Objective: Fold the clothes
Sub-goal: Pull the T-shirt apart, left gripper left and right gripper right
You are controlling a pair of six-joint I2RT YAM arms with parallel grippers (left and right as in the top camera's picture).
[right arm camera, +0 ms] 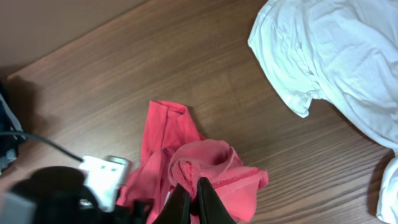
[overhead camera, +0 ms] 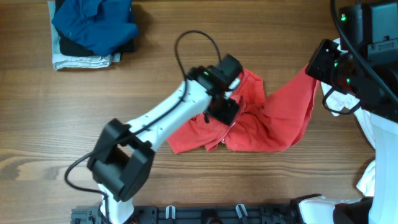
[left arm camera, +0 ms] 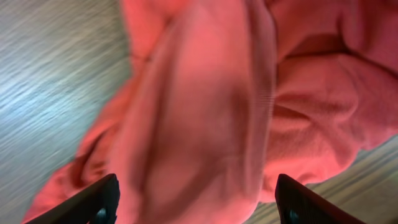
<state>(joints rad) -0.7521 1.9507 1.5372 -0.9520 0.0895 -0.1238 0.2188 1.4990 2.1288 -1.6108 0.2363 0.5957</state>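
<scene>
From overhead, the red T-shirt (overhead camera: 267, 121) lies bunched near the middle of the worktop (overhead camera: 74, 112), toward 3 o'clock. One corner is drawn up and out toward 2 o'clock, where the right end effector (overhead camera: 314, 67) meets it. The left end effector (overhead camera: 227, 90) hangs over the heap's 10 o'clock side. The shirt is soft, light and limp: it will sag and drag wherever it is unsupported, so hems, sleeve edges or shoulder seams probably make the best handholds. A stack of folded clothes (overhead camera: 90, 31) sits at 10 o'clock, well apart. A white shirt (overhead camera: 372, 171) spills over the edge at 4 o'clock, near the right arm. The left arm's black cable (overhead camera: 198, 40) loops at 12 o'clock, just beside the red cloth, and could snag it.

In the left wrist view, the fingers (left arm camera: 93, 202) are spread wide at the bottom corners. A thick, blurred fold of red cloth lies ahead of them, apparently unheld.

In the right wrist view, the fingers (right arm camera: 202, 199) are pressed together, pinching a ribbed edge of the red T-shirt at 6 o'clock, and the cloth rises to them. The white shirt fills 2 o'clock, clear of the red one. The left arm (right arm camera: 74, 183) crowds 8 o'clock, hovering above the heap, so any spreading pull that way is blocked.
</scene>
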